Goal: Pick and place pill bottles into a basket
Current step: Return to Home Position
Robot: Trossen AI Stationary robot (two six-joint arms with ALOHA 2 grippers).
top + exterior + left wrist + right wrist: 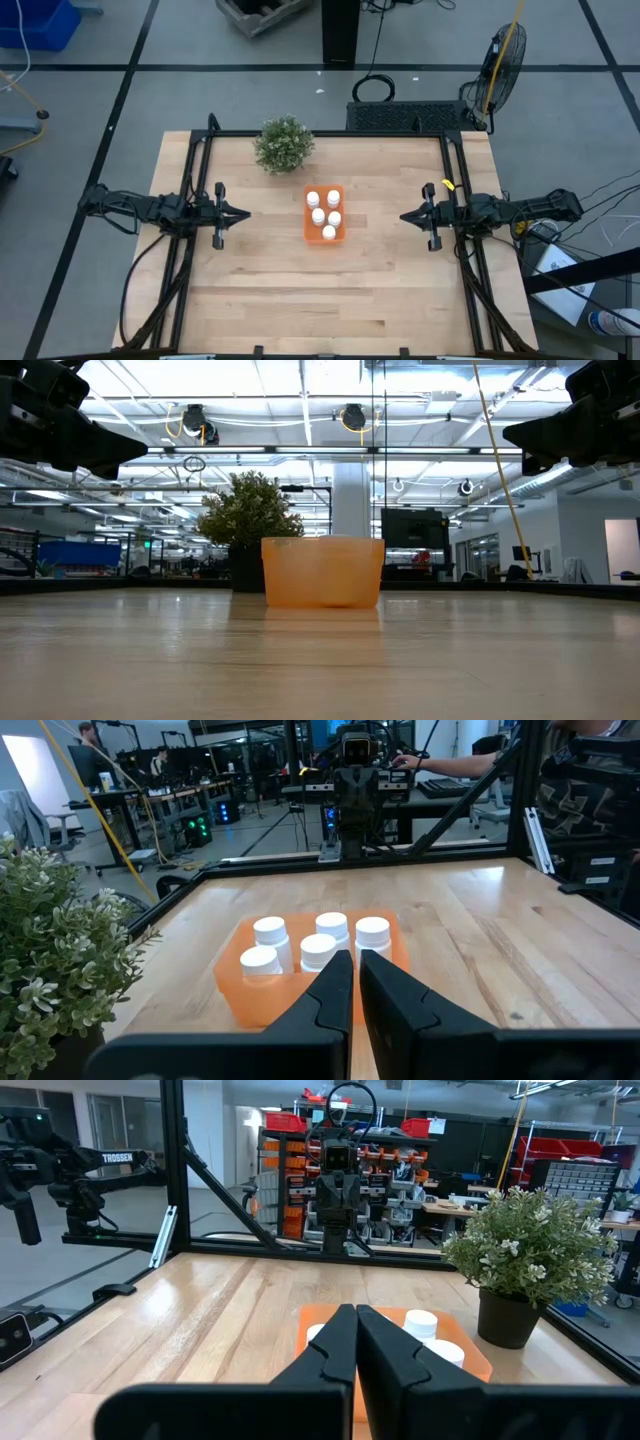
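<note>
The orange basket (323, 213) stands on the table's middle, its base on the wood; it also shows in the low view (322, 572). Several white pill bottles (318, 214) stand upright inside it, caps up, and show in the left wrist view (318, 948) and the right wrist view (421, 1323). My left gripper (245, 212) is shut and empty, above the table to the left of the basket. My right gripper (403, 216) is shut and empty, above the table to the right of the basket. Both point at the basket.
A bushy green potted plant (284, 144) stands at the far side, just left of and behind the basket. Black frame rails (195, 170) run along the table's left, far and right edges. Bare wood lies on the near half of the table (320, 300).
</note>
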